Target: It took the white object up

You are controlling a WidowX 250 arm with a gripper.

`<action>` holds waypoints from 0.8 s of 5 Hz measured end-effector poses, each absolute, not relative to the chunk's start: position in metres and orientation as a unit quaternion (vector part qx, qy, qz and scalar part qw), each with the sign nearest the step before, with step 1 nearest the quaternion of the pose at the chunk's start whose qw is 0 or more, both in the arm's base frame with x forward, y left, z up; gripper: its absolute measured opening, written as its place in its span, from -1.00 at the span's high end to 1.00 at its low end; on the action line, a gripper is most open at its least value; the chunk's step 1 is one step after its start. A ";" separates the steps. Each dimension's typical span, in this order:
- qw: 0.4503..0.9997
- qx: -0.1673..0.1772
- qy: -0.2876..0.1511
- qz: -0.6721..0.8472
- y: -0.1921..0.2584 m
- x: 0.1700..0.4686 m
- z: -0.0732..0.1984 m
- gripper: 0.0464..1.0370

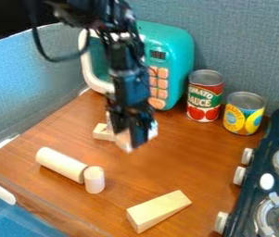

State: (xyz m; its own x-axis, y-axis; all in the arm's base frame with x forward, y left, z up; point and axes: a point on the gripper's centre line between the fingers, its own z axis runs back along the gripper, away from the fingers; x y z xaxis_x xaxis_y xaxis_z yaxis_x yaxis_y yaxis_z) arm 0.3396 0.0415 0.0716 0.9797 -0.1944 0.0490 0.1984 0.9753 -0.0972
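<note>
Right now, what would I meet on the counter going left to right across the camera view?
Long wooden cylinder → short wooden cylinder → wooden wedge → red-labelled can → yellow-labelled can.

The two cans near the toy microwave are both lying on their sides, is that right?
Not quite: in the camera view, the red can and the yellow can near the toy microwave both stand upright, not on their sides.
</note>
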 end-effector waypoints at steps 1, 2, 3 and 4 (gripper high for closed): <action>0.997 -0.055 -0.011 -0.051 0.058 0.355 0.073 -0.01; 0.999 -0.044 0.004 -0.018 0.067 0.369 0.063 -0.01; 1.000 -0.026 0.000 0.006 0.077 0.377 0.063 -0.01; 1.000 -0.018 0.001 0.019 0.079 0.380 0.062 -0.01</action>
